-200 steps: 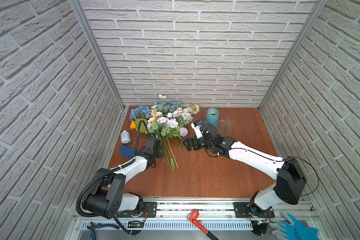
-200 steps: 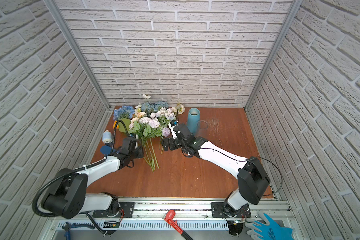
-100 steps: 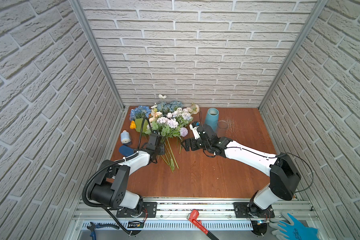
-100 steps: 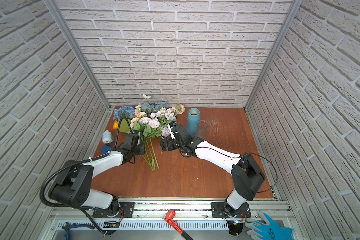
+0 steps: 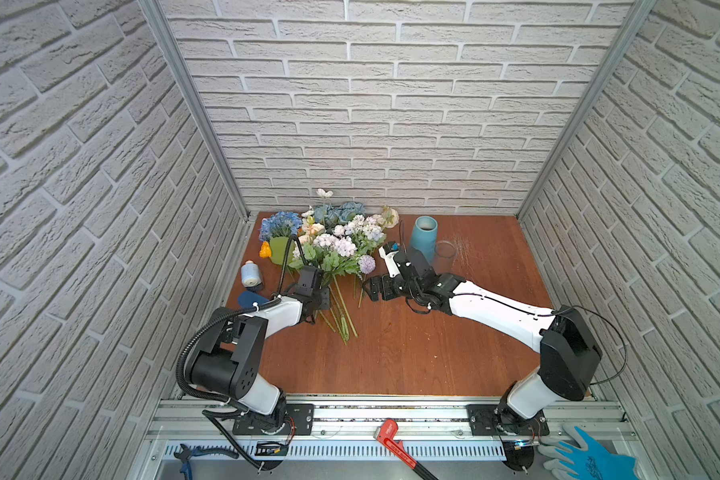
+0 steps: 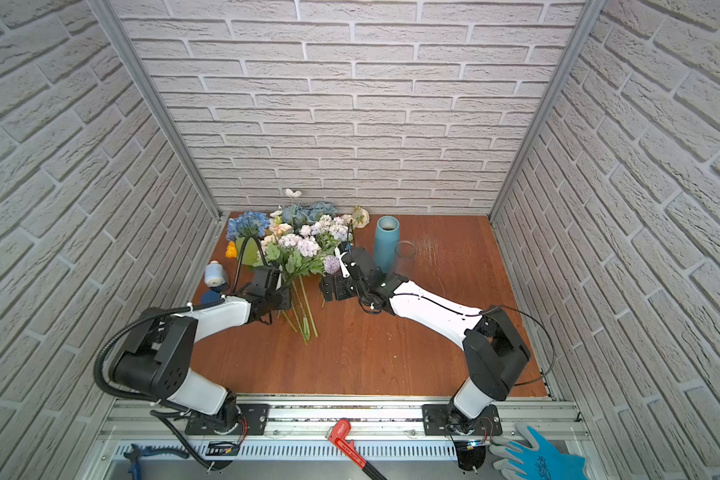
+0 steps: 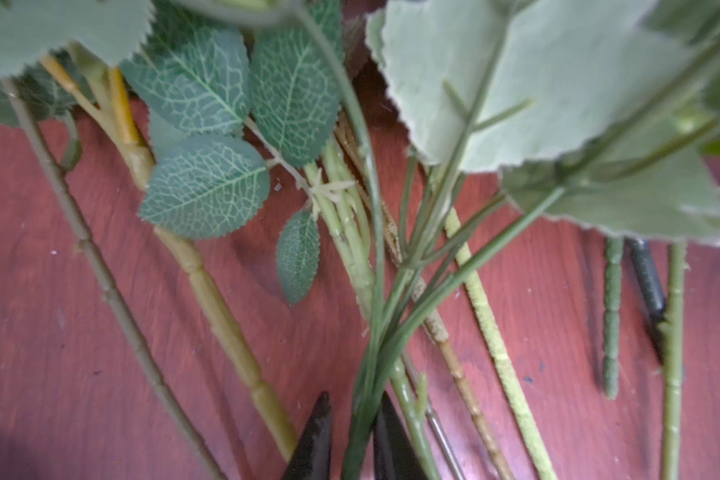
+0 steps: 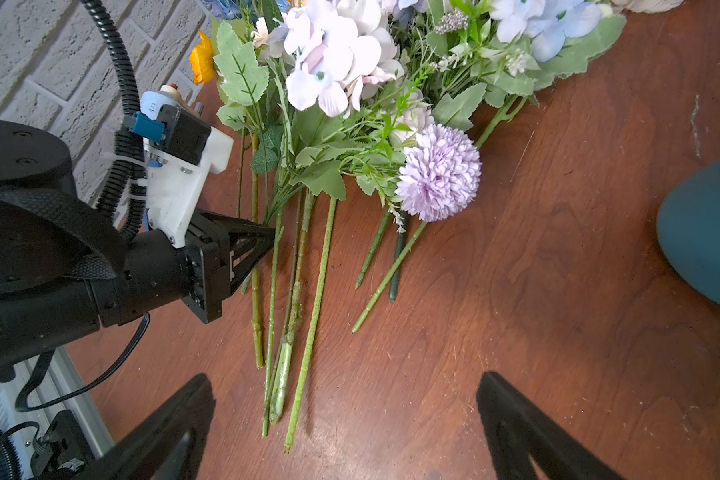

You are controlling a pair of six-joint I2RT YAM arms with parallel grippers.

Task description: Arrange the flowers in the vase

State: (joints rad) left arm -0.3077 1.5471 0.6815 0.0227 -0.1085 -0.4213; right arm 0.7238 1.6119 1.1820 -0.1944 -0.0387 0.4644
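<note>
Clearly in left wrist view: left gripper (image 7: pixel 354 436) still closing around thin stems of flowers (image 5: pixel 333 245); grip unclear in both top views. Right gripper (image 8: pixel 344 380) gaping, empty. Counted: one bunch lying on table (image 5: pixel 433 353), beside one teal vase (image 5: pixel 424 239), two grippers.

light: bright, even | shadows: soft | left wrist: near leaves (image 7: pixel 558 83) blurred | top views: sharp

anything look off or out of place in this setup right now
Nothing looks spilled or broken. The flowers lie in a tangled heap on the table, stems crossing, none in the upright blue vase. Off the table, a red wrench and a blue glove lie on the metal frame in front, unrelated to arranging.
</note>
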